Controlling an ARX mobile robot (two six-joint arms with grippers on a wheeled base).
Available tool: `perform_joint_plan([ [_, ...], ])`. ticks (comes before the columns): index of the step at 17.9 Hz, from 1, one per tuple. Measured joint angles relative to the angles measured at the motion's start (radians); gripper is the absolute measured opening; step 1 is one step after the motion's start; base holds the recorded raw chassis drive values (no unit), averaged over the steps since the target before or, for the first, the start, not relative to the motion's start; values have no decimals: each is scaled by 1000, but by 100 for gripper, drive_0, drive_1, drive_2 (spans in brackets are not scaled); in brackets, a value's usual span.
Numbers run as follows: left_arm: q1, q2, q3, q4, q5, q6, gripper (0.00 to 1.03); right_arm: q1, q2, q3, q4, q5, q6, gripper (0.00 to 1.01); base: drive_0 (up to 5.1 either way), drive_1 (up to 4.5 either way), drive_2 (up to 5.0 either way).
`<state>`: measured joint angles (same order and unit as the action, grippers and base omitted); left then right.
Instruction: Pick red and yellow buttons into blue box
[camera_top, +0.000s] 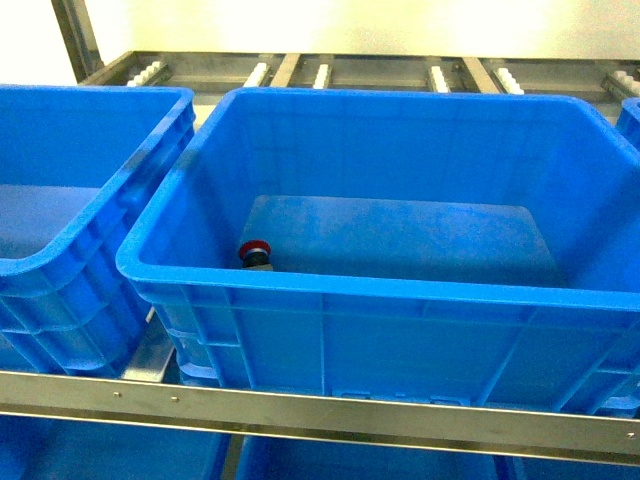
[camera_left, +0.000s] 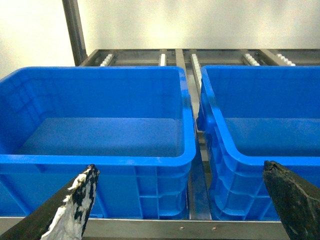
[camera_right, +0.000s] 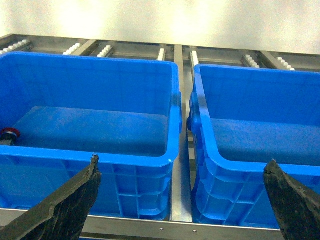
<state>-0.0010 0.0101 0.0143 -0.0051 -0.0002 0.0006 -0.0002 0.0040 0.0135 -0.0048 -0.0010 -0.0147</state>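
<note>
Red's in, yellow's nowhere in sight yet.

Your red button (camera_top: 254, 251) is lying on the floor of the blue box (camera_top: 400, 285), tucked into the near-left corner against the front wall; the yellow one doesn't show in any view. Both the left gripper (camera_left: 182, 200) and right gripper (camera_right: 182, 197) hang in front of the crates with jaws spread wide, holding nothing. Heads up: there's a neighbouring crate (camera_top: 60, 265) just beside the box and another crate (camera_right: 260, 150) on its other side, all identical, so I'd guess a drop could easily land in the wrong one.
</note>
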Motion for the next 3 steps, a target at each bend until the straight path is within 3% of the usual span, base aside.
perform_joint_plan([
  [3, 0, 0, 0, 0, 0, 0, 98, 0, 0, 0, 0, 0, 0, 98, 0, 0, 0],
])
